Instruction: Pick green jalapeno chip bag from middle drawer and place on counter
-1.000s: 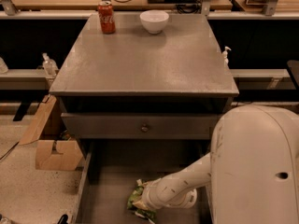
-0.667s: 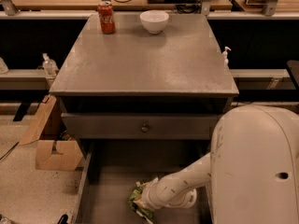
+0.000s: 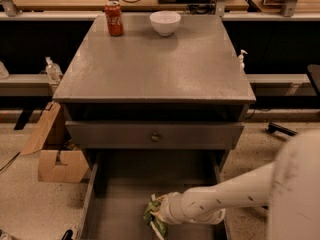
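The green jalapeno chip bag (image 3: 152,215) is held crinkled in my gripper, being lifted inside the open middle drawer (image 3: 120,209), near its front. My gripper (image 3: 159,215) reaches in from the right on a white arm and sits right at the bag, its fingers closed on it. The counter (image 3: 155,59) is the cabinet's flat grey top, above and behind the drawer.
A red soda can (image 3: 114,18) and a white bowl (image 3: 165,22) stand at the counter's far edge. A closed grey drawer front with a round knob (image 3: 155,136) sits above the open drawer. Cardboard boxes (image 3: 55,159) lie on the floor at left.
The arm has shifted to the right and the gripper has closed and risen a little; the bag is still in the drawer, nothing else has visibly changed.
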Controlling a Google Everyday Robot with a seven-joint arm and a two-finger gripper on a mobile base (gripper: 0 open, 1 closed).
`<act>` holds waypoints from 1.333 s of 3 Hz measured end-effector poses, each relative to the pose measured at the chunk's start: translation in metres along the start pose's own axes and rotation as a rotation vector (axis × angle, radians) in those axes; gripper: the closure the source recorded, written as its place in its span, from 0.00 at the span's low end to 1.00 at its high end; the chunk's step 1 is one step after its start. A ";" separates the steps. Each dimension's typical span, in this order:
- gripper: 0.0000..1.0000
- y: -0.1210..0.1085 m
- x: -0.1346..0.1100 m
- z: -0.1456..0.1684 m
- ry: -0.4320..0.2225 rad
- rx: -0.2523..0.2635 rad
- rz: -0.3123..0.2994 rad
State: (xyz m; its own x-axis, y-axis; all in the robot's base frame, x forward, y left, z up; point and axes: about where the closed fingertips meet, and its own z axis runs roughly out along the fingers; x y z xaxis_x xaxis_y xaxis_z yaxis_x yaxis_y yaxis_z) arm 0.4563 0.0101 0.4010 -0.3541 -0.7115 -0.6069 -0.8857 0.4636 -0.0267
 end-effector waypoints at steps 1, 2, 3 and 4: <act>1.00 -0.012 -0.069 -0.040 -0.148 -0.010 -0.176; 1.00 -0.022 -0.123 -0.074 -0.290 -0.024 -0.306; 1.00 -0.008 -0.167 -0.143 -0.418 -0.072 -0.285; 1.00 -0.018 -0.150 -0.226 -0.437 -0.073 -0.148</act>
State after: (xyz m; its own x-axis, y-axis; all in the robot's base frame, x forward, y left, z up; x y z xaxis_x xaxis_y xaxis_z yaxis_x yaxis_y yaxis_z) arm 0.4572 -0.0107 0.6719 -0.0767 -0.4711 -0.8787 -0.9415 0.3242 -0.0916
